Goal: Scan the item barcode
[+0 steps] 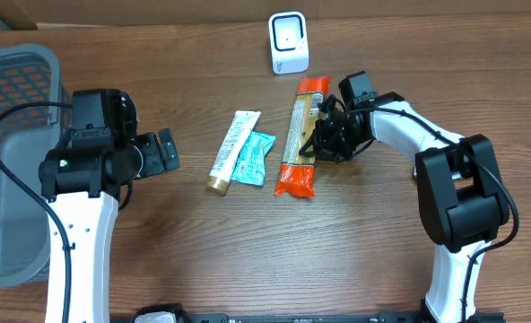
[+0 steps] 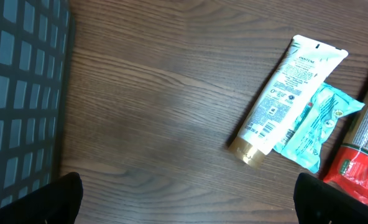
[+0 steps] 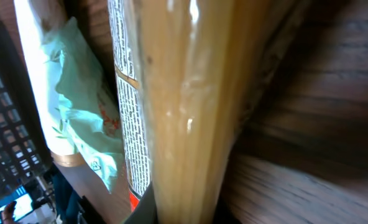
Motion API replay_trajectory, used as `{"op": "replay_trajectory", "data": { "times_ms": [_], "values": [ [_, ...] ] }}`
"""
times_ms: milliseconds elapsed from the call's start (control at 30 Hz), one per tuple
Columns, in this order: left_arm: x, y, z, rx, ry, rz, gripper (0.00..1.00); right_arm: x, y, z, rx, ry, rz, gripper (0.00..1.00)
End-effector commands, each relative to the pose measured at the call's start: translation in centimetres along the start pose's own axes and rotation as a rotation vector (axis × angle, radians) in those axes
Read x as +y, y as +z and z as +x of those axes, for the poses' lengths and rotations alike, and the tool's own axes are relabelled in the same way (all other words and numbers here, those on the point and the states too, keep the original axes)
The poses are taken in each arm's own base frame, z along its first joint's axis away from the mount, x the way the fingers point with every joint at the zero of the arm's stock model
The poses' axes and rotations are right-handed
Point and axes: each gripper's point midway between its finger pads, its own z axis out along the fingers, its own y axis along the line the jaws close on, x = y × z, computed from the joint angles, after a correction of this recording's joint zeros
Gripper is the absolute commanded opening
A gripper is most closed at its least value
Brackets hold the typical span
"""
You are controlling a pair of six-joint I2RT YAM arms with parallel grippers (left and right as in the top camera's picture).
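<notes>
Pasta packet (image 1: pixel 300 135) long axis toward scanner (image 1: pixel 289 42), seemingly flat

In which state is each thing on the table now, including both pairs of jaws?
pasta packet: lying flat, gripped.
right gripper: jaws shut on pasta packet.
left gripper: jaws open, holding nothing.
tube: lying flat, capped.
teal packet: lying flat, touching tube.
other packet: partly hidden under right arm.
scanner: standing upright.

Four items (image 1: pixel 299 117), one scanner (image 1: pixel 288 41), one basket (image 1: pixel 14 56)
</notes>
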Motion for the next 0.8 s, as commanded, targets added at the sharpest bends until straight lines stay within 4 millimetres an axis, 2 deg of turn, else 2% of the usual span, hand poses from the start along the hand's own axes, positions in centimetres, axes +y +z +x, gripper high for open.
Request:
{"op": "replay_trajectory", "data": {
  "times_ms": [0, 167, 333, 500, 667, 767],
  "values": [
    [0.1, -0.1, 0.0, -0.003, 0.014, 0.002, 1.00, -0.1, 0.2, 0.2, 0.018, -0.020, -0.045, 0.04],
    [0.1, -0.1, 0.0, -0.003, 0.014, 0.002, 1.00, 1.9, -2.0, 0.2, -0.018, -0.136, -0.062, 0.04],
    [0.1, -0.1, 0.0, -0.003, 0.014, 0.002, 1.00, 4.4, -5.9, 0.5, -0.118, -0.295, 0.029, 0.04],
    [0.1, -0.1, 0.0, -0.003, 0.014, 0.002, 1.00, 8.0, -8.2, 2.8, -0.142, -0.514, 0.046, 0.04],
    [0.1, -0.1, 0.0, -0.003, 0.014, 0.002, 1.00, 10.4, -9.1, 5.4, -0.120, -0.687, 0.041, 0.04],
    [0.1, -0.1, 0.0, -0.003, 0.014, 0.002, 1.00, 11.5, -9.4, 6.5, -0.115, -0.728, 0.023, 0.04]
  ]
}}
